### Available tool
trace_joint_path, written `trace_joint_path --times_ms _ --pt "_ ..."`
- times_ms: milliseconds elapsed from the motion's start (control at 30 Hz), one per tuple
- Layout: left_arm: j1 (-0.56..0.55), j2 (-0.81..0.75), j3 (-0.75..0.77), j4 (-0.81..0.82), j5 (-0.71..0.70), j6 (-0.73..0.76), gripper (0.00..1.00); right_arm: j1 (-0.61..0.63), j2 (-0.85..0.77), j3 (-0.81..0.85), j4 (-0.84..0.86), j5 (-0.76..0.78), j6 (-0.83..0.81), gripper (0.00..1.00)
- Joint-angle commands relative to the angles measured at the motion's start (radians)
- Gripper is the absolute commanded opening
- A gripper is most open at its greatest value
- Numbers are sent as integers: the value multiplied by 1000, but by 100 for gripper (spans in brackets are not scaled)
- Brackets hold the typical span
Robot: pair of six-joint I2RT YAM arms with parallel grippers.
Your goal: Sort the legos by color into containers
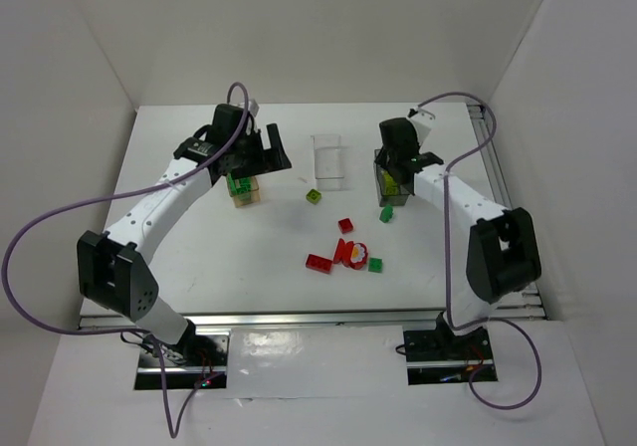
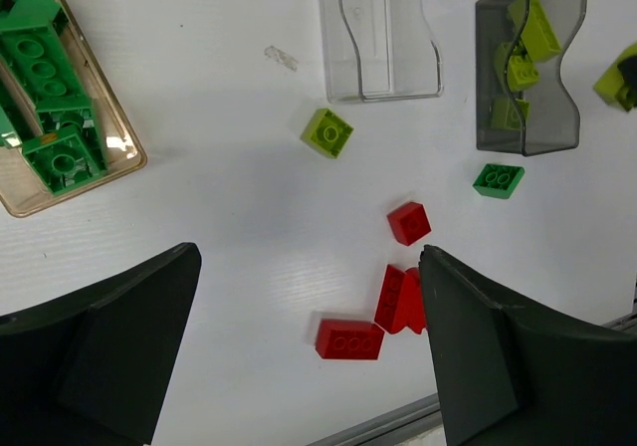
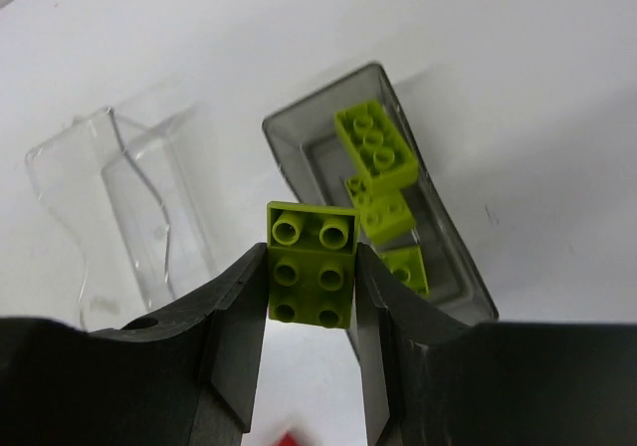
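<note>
My right gripper (image 3: pixel 309 254) is shut on a yellow-green lego (image 3: pixel 311 267), held above the near rim of the smoky grey container (image 3: pixel 299 137), where three yellow-green legos (image 3: pixel 376 145) lie. My left gripper (image 2: pixel 309 267) hangs open and empty by the orange-tan container (image 2: pixel 124 157), which holds dark green legos (image 2: pixel 45 63). The clear container (image 2: pixel 383 38) holds nothing. Loose on the table are a yellow-green lego (image 2: pixel 326 131), a dark green one (image 2: pixel 499 180) and red ones (image 2: pixel 408 223), (image 2: pixel 349 338).
In the top view a second loose green lego (image 1: pixel 375 264) lies beside the red cluster (image 1: pixel 348 252), near the front. White walls enclose the table on three sides, and a metal rail (image 1: pixel 299 319) runs along its near edge.
</note>
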Motion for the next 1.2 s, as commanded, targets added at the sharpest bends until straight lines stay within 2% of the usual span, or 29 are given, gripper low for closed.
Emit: trace_joint_path --times_ms 0,100,167,200,233,300,367,500,633,667,767,800,833,933,1000,1167 --pt "-14 3 32 -17 -29 3 100 -38 99 93 65 56 -54 22" --pt "-14 3 32 -28 -40 3 100 -70 193 186 76 28 -65 22" --pt "-14 3 32 -37 -50 12 100 -70 235 239 67 19 -65 26" --pt "-14 3 32 -37 -51 12 100 -70 272 253 67 19 -74 32" --pt "-14 -6 32 -46 -60 12 100 -70 289 269 39 19 -74 41" --pt "-14 -6 32 -55 -60 12 100 -70 310 299 7 37 -65 66" --pt "-14 -6 32 -55 -60 12 100 -70 274 279 21 38 -65 76" --pt "-14 -6 32 -55 -69 21 100 -79 202 224 33 38 -85 74" --pt "-14 -6 42 -86 -157 7 100 -44 72 124 70 -57 -126 58" --pt "-14 -15 42 -95 -182 -11 99 -32 59 107 70 -89 -138 56" --pt "25 -24 42 -133 -251 -72 97 56 47 47 97 -322 -186 56" --pt "36 -33 42 -134 -251 -85 97 86 62 47 110 -358 -204 59" --pt "56 -47 42 -147 -261 -94 97 120 77 33 110 -375 -218 69" --pt "88 -79 5 -147 -261 -117 97 243 161 67 82 -390 -247 82" --pt "99 -111 -14 -147 -261 -128 97 264 229 93 73 -415 -247 86" --pt "119 -141 -47 -129 -261 -119 97 287 378 223 12 -400 -180 89"
